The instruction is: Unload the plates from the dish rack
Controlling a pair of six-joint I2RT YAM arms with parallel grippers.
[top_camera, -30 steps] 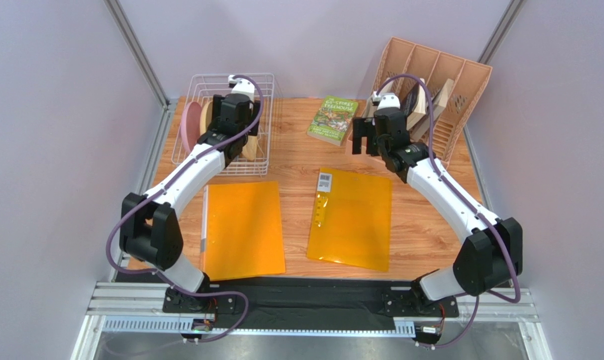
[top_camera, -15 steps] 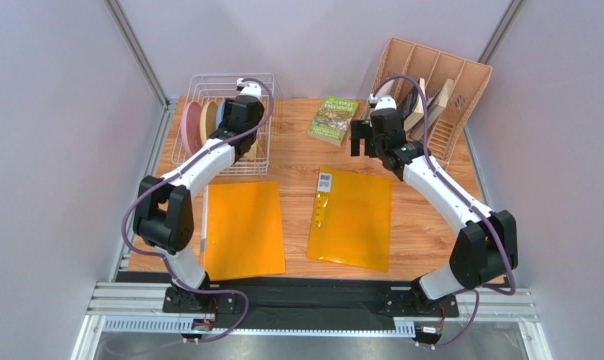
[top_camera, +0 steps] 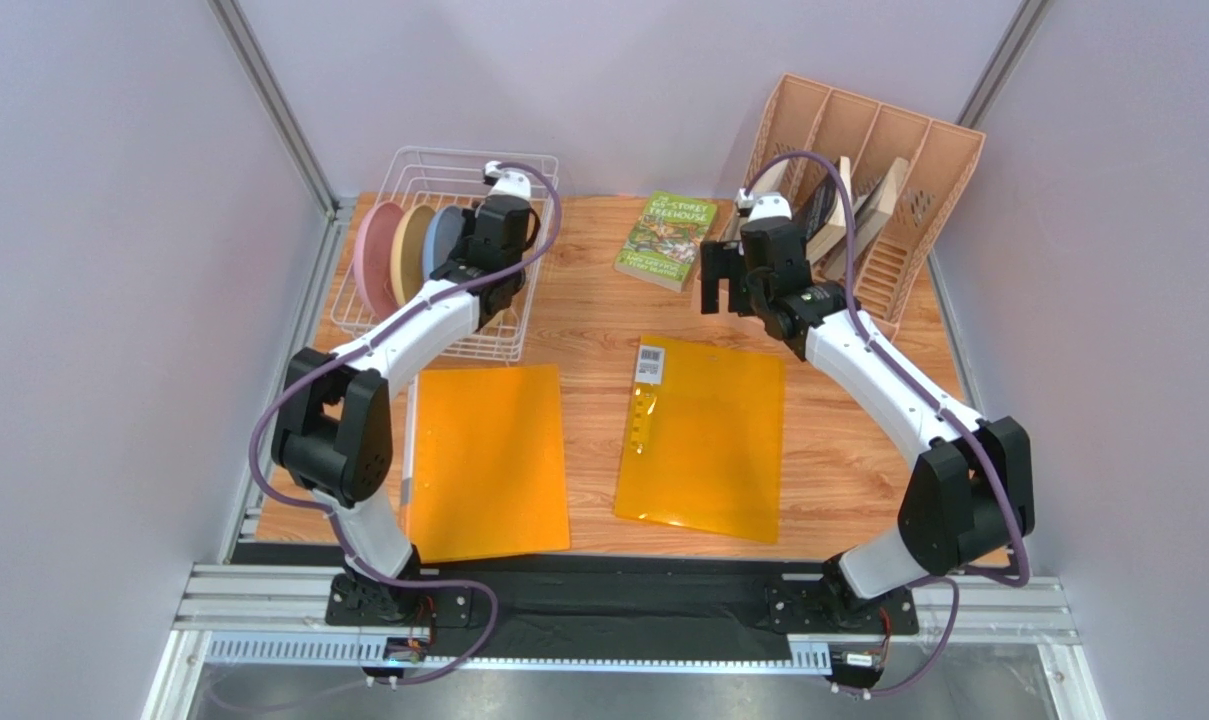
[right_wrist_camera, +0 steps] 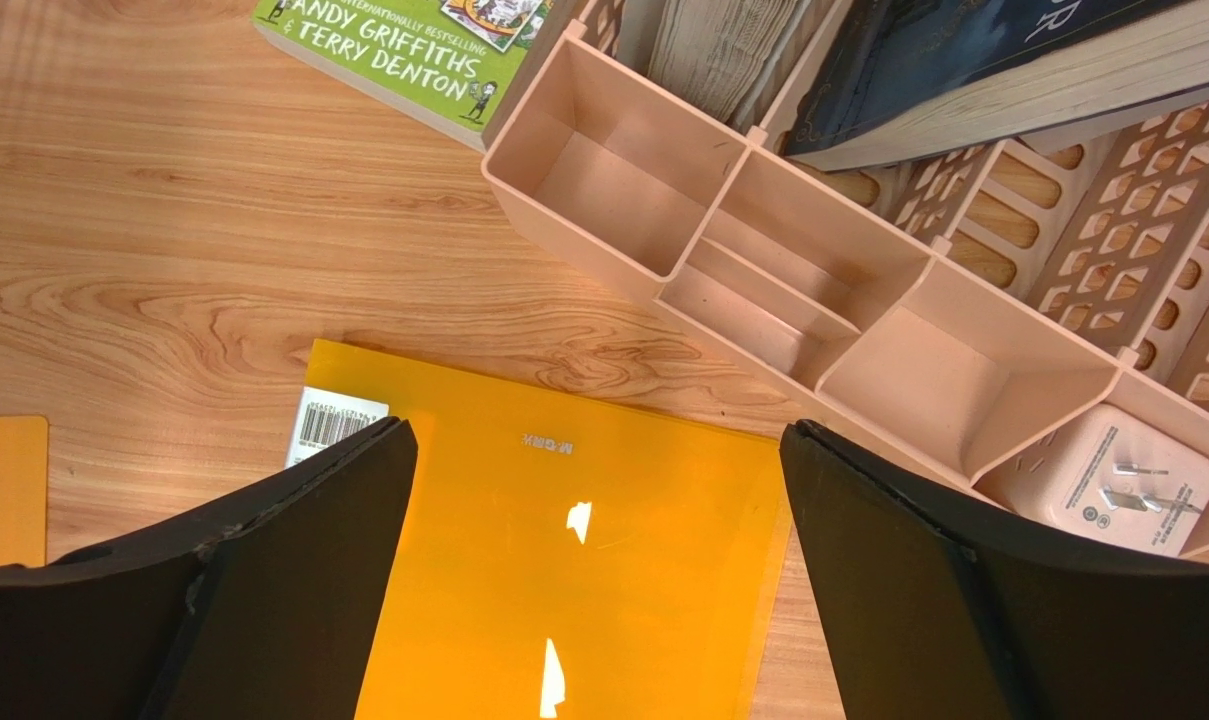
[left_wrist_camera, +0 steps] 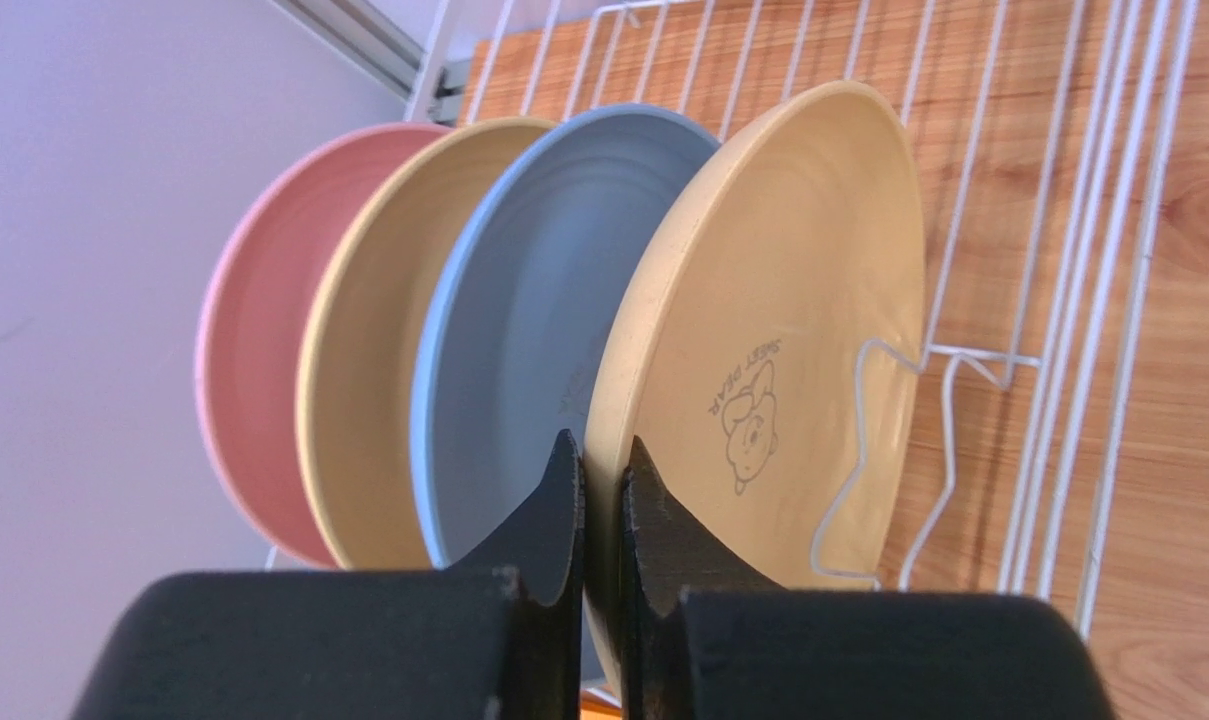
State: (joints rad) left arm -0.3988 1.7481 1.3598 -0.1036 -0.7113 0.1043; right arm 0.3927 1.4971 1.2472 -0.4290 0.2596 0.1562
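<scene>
Plates, round, matte, fill wire dish rack; left jaws seemingly pinch one.

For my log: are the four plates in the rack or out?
In: all four plates stand on edge inside the rack.

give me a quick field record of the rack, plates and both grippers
dish rack: white wire, holds four upright plates
plate order, left to right in left wrist view: pink plate, cream plate, blue plate, front cream plate
left gripper: shut on front cream plate's rim
right gripper: open, above right orange folder, holding nothing
</scene>
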